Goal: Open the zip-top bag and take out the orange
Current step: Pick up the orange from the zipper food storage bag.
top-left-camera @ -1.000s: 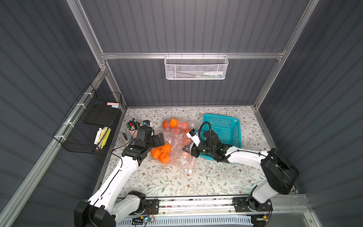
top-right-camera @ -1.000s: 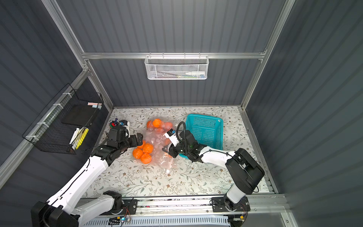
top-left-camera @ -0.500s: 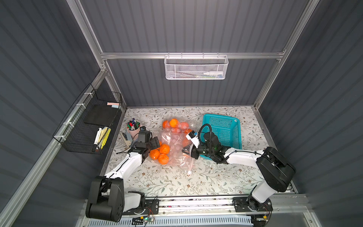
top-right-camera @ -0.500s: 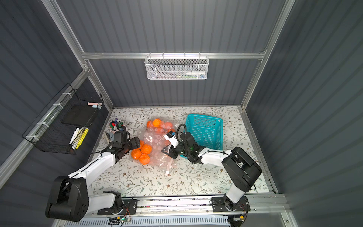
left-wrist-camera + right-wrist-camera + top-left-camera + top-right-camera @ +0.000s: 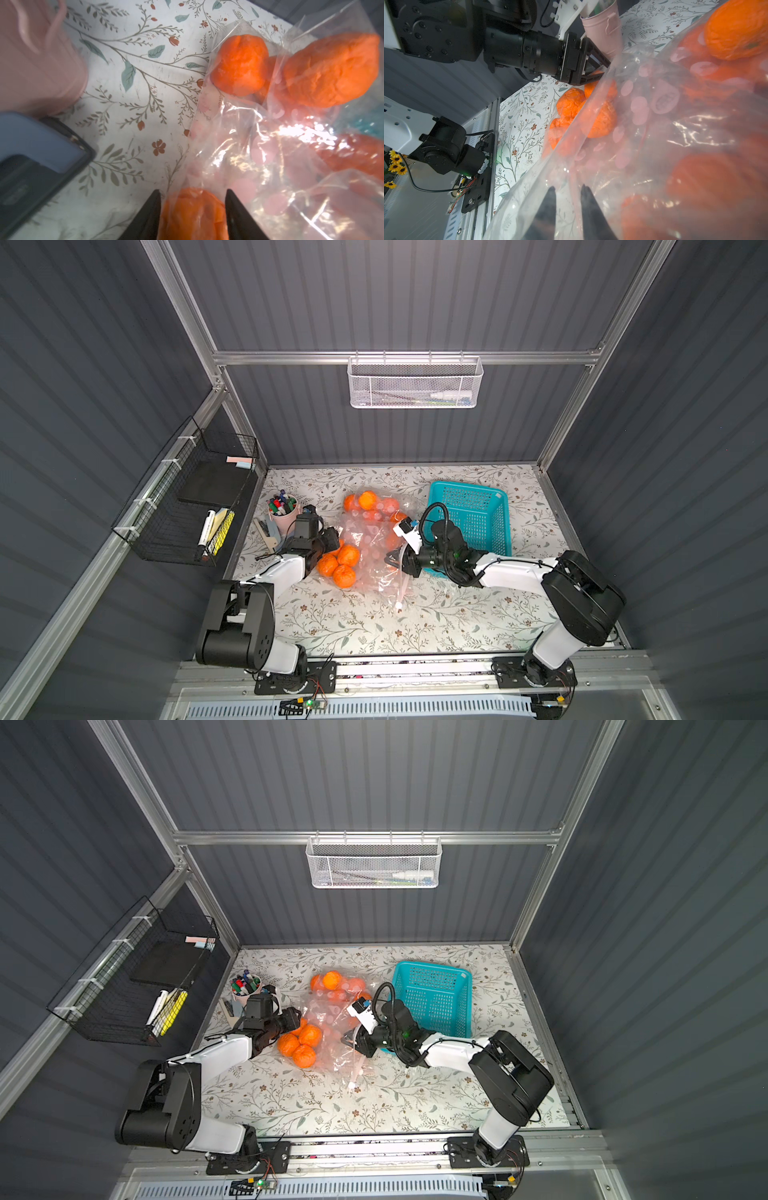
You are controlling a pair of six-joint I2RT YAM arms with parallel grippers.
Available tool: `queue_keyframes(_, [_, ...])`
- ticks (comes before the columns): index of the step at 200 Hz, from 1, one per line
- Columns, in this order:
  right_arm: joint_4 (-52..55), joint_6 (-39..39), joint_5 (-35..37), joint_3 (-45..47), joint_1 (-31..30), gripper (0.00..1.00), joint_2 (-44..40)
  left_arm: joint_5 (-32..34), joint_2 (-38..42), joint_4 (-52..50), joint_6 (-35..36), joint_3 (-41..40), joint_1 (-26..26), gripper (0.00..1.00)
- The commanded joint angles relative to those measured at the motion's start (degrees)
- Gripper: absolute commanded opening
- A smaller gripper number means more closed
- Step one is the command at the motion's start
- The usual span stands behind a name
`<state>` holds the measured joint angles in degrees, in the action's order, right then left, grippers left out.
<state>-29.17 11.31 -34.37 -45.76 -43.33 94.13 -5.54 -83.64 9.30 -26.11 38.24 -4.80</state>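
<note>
Where the dark grey ribbed walls [image 5: 395,294] close in on three sides, the table [image 5: 374,626] lies bright under a white cloth printed with leaves and small flowers. A white mesh basket [image 5: 415,383] hangs on the back rail and a black wire shelf [image 5: 195,506] on the side wall. On the table stand a pink cup of pens [image 5: 284,514] and a teal plastic basket [image 5: 469,491]. The clear plastic zip-top bag [image 5: 374,531], printed with pink dots, lies crumpled between them. Three loose oranges [image 5: 338,566] lie bunched at its edge beside the left arm.

In the left wrist view the left hand [image 5: 192,190] has its two black fingers pressed against either side of a round, rough-skinned orange [image 5: 193,214]. It is clamped on the fruit low over the table at the bag's edge. Film lies across the fruit, and I cannot tell whether it sits inside the mouth or just outside. The right hand [image 5: 568,187] shows only through the plastic. Its fingers are close together, pinching a fold of the bag on the side by the teal basket. A dark slab with a blue-grey rim [image 5: 31,162] is cut off and unclear. The mesh basket's contents are too small to read.
</note>
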Motion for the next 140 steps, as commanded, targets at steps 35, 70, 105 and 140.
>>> queue_keyframes(35, [-0.8,-1.0,-1.0,0.1,-0.5,0.24,0.4,-3.8,2.9,-2.1,0.7,1.1,0.2,0.04])
queue_keyframes(70, [-0.3,-1.0,-1.2,1.6,-1.0,0.23,-0.6,-5.2,9.3,-6.7,3.7,1.1,0.2,0.00])
queue_keyframes(105, [2.0,-0.8,2.3,4.4,-2.9,0.22,-2.3,-7.1,17.7,-15.6,5.6,2.9,0.2,0.00])
queue_keyframes(140, [2.4,0.1,7.7,7.3,-7.3,0.22,-3.2,-11.0,25.0,-22.1,5.7,3.5,0.2,0.00])
